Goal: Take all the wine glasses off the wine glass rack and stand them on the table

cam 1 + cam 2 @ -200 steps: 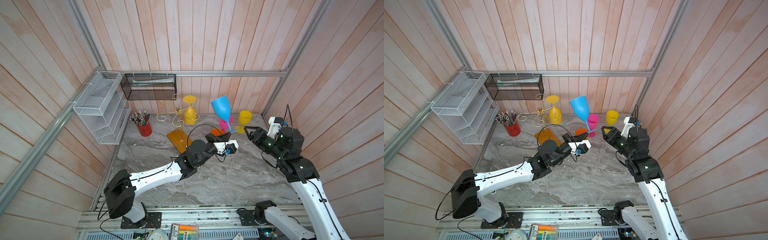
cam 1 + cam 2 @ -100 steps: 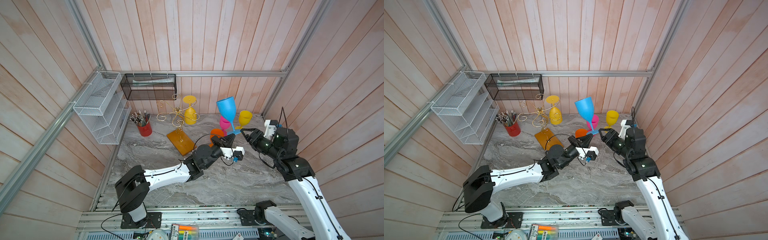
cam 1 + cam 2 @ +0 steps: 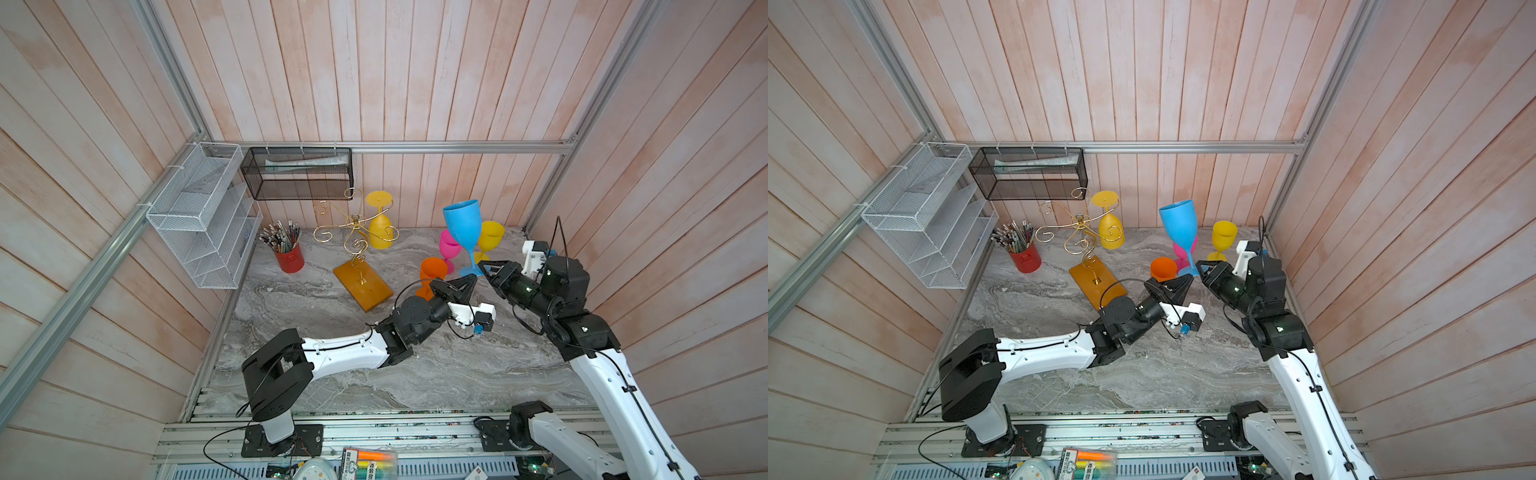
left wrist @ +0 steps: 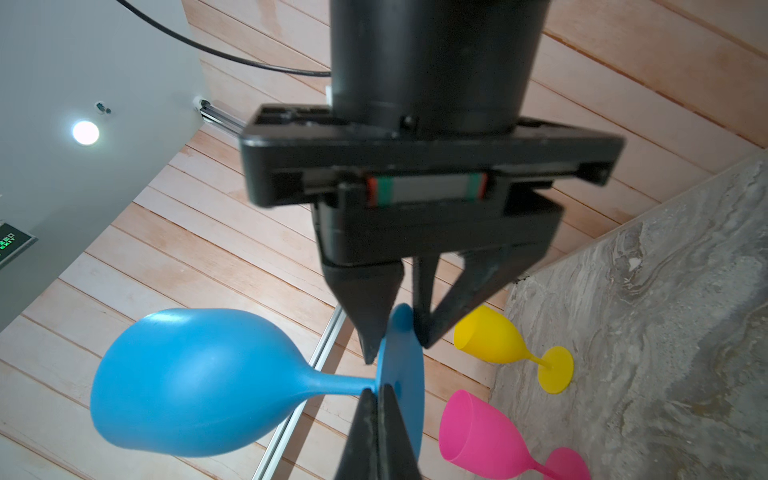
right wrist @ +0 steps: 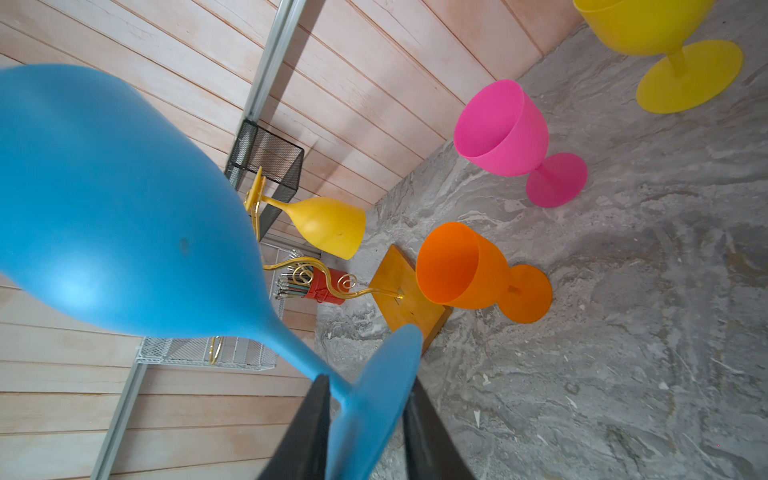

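Note:
A blue wine glass (image 3: 461, 224) stands upright in the air, clear of the table, right of the wine glass rack (image 3: 357, 245). My left gripper (image 3: 471, 279) is shut on the rim of its foot, as the left wrist view (image 4: 379, 388) shows from close up. From the right, my right gripper (image 3: 482, 266) straddles the same foot, one finger on each face of the disc (image 5: 368, 380). A yellow wine glass (image 3: 380, 232) hangs upside down on one gold scroll arm of the rack. The rack's wooden base (image 3: 363, 284) rests on the marble.
Pink (image 3: 446, 247), yellow (image 3: 490, 237) and orange (image 3: 432, 270) glasses stand upright on the marble just behind both grippers. A red pencil cup (image 3: 289, 259) sits at the back left. A white mesh shelf (image 3: 199, 212) and a black mesh basket (image 3: 297, 174) hang on the walls.
My left arm carried the blue glass to the right, toward my right gripper. The right gripper's jaws, wide open before, have closed in on the glass's foot.

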